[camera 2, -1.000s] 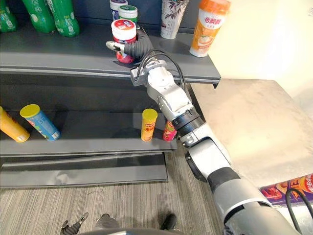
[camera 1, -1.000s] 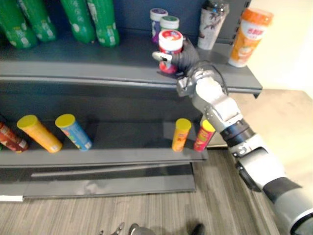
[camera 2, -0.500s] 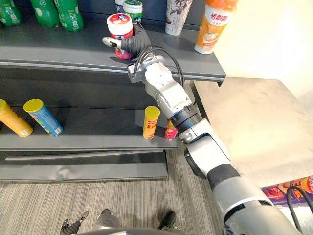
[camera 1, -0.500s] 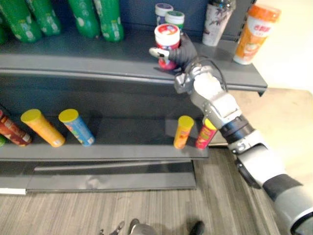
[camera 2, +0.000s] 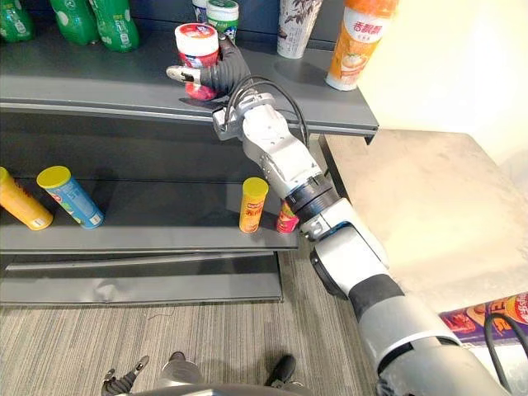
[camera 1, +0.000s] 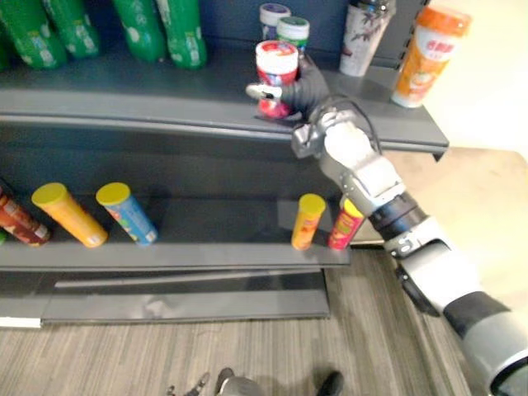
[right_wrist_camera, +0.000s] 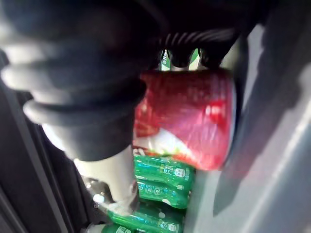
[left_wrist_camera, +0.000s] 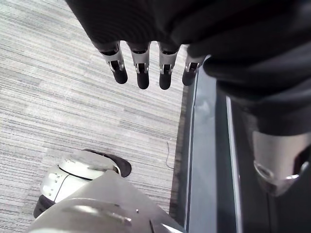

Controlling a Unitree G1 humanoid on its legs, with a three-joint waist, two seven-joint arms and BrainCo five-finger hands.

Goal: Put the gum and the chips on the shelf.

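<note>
Gum jar [camera 1: 275, 70], red with a white lid, upright at the upper middle of the left eye view, above the front part of the top shelf [camera 1: 124, 92]. Cannot tell whether the base touches the board. In the opening right hand [camera 1: 307, 89]: fingers curled round the red body from behind, a silver tip showing past the jar's left side. Same opening hand seen from close in the right wrist view, with green bottles beyond.

Just behind the jar, toward the top edge: a pale-lidded small jar [camera 1: 273, 15] and a green-lidded small jar [camera 1: 293, 30]. Further right, a patterned cup [camera 1: 363, 33] and a tall orange cup [camera 1: 429, 54] near the upper right corner. Green bottles [camera 1: 165, 29] along the upper left.

On the lower shelf [camera 1: 206, 243], mid-frame under the right forearm: yellow chips tube [camera 1: 308, 221] and red chips tube [camera 1: 345, 224] side by side, yellow lids up. Well apart at the left: blue tube [camera 1: 125, 214], orange tube [camera 1: 68, 214], and a dark red tube [camera 1: 21, 224] cut by the edge.

At the lower right corner of the right eye view, a purple and orange pack [camera 2: 487, 320] on a pale table [camera 2: 412, 206].

Left hand [left_wrist_camera: 141, 73] in the left wrist view: fingers straight, holding nothing, above striped grey floor [left_wrist_camera: 58, 97].
</note>
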